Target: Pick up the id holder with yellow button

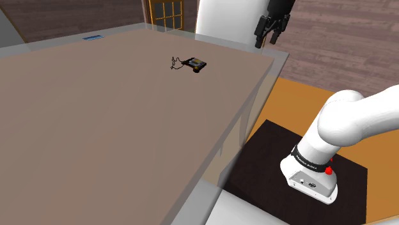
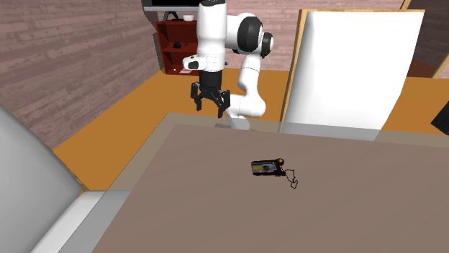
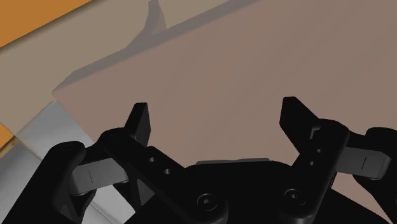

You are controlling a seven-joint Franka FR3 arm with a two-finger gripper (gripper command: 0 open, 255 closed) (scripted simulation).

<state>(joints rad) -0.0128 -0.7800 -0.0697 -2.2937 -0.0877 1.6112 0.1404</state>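
We hold our claw (image 2: 209, 109) spread and empty above the table (image 2: 216, 208) edge, the id holder (image 2: 265, 168) well apart from it

No readable text; just illegible white lettering on the arm's black band (image 1: 311, 163).

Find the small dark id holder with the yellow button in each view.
Shoulder view: small dark id holder with yellow button, far across the brown table, left of the black gripper.
Second exterior view: mid-table, lower right of the gripper.
Wrist view: open fingers over the table corner.
Shared landmark: the gripper.
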